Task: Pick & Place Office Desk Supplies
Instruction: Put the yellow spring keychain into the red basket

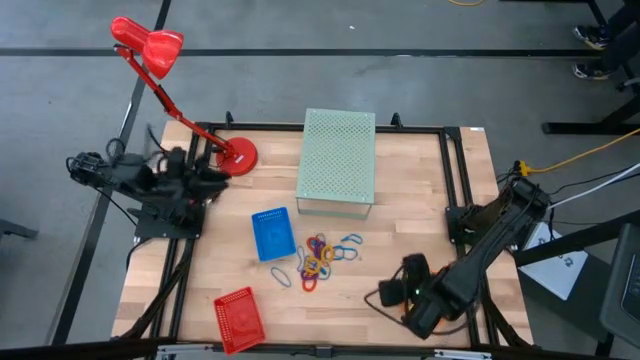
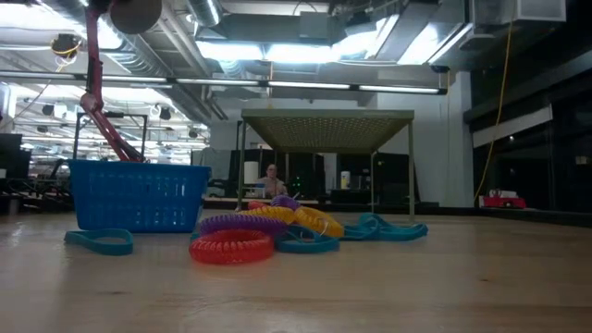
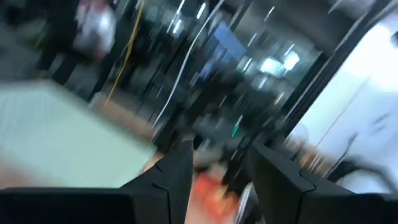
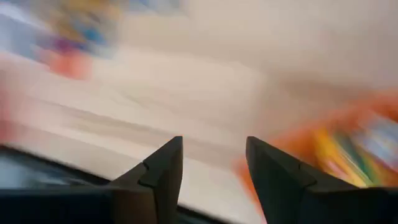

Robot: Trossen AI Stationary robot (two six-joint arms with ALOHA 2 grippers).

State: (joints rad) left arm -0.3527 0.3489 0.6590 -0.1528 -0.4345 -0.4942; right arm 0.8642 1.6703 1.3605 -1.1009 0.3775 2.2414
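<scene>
Loops [image 1: 320, 255] piled mid-table, well apart from right hand [image 4: 210, 163], fingers parted.

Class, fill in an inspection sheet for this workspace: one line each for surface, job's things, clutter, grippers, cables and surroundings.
Surface: wooden table, bare across most of its right side.
Job's things: pile of coloured loops near the table's centre, beside the blue basket; a red coiled loop lies at the front in the low view.
Clutter: red basket at the near edge; pale green perforated box; red desk lamp.
Grippers: left gripper open, empty, by the lamp base; right gripper open, empty, at the table's near right.
Cables: yellow cable on the floor at right.
Surroundings: a person's shoes at the top right.
</scene>
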